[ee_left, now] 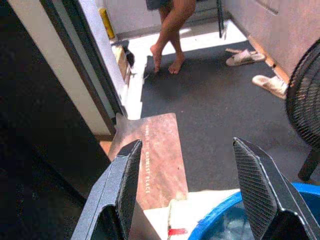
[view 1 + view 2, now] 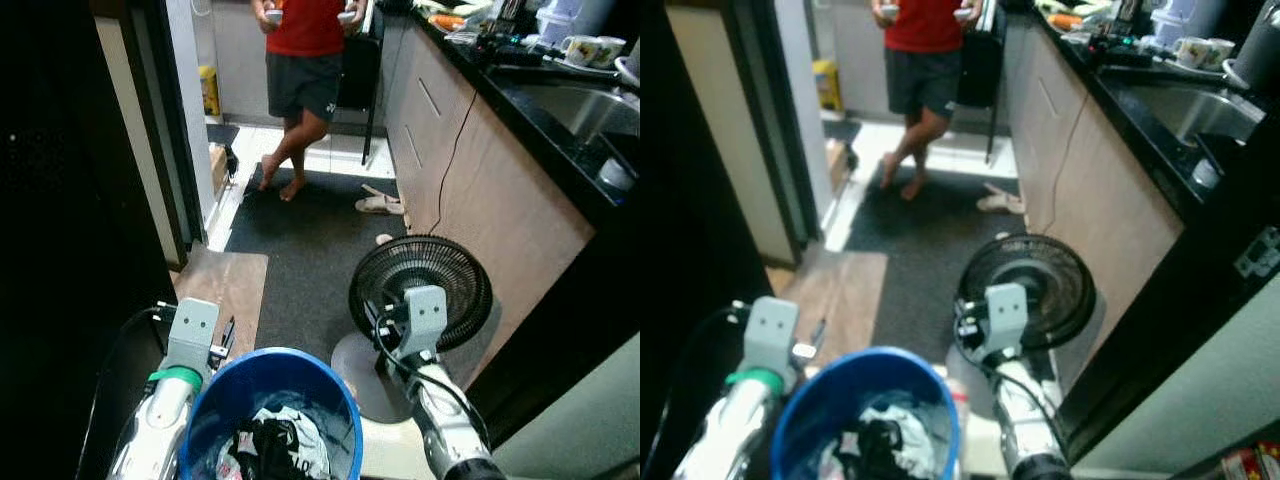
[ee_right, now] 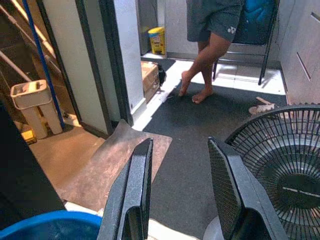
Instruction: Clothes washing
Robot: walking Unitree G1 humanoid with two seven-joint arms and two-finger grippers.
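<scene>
A blue bucket (image 2: 270, 410) sits right below the robot, between its two silver arms, with white and black clothes (image 2: 268, 440) heaped inside. The left end effector (image 1: 187, 187) hovers beside the bucket's rim, its fingers spread wide and holding nothing; the right end effector (image 3: 180, 187) is likewise parted and empty, aimed across the dark mat (image 2: 310, 250). A black floor fan (image 2: 420, 290) stands just beyond the right arm, beside the dark kitchen surface (image 2: 540, 110). Farther off, a barefoot person (image 2: 300, 70) in a red top stands near a pair of slippers (image 2: 380, 203)
</scene>
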